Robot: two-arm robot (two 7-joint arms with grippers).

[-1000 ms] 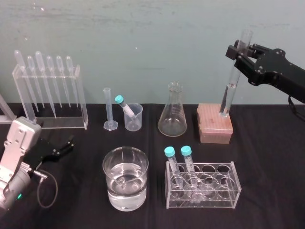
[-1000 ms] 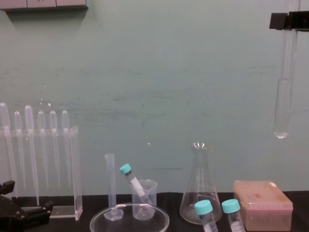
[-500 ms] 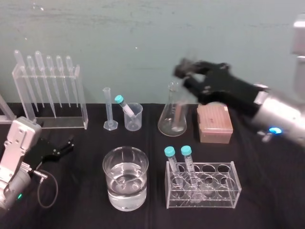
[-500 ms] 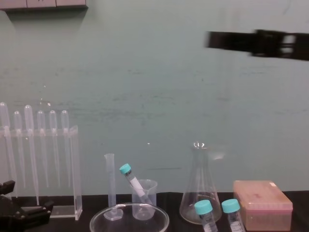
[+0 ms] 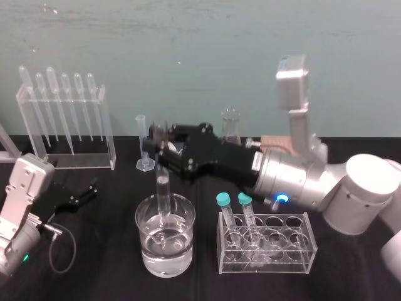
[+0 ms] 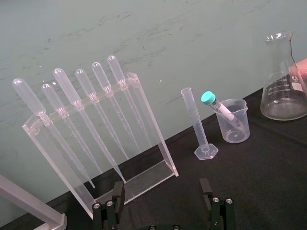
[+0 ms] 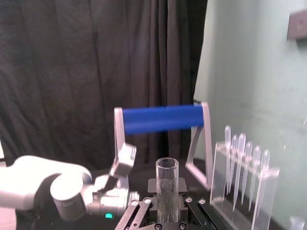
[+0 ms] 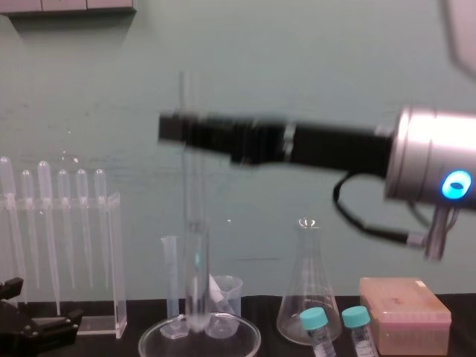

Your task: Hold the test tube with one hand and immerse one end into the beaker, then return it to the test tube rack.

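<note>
You are at the dipping step: your right gripper (image 5: 161,149), clamped on the upright test tube (image 5: 163,188), holds its lower end in the beaker (image 5: 183,248) mouth, likely needing a straight, gentle descent; your left gripper (image 6: 163,211) lies parked at the table's left, jaws apart.

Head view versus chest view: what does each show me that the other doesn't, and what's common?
Head, not chest: the water in the beaker and the tube's lower end down inside it. Chest, not head: the pink box's whole front, right of the flask. Both: the right gripper holding the tube upright over the beaker; the left gripper parked at the left.
</note>
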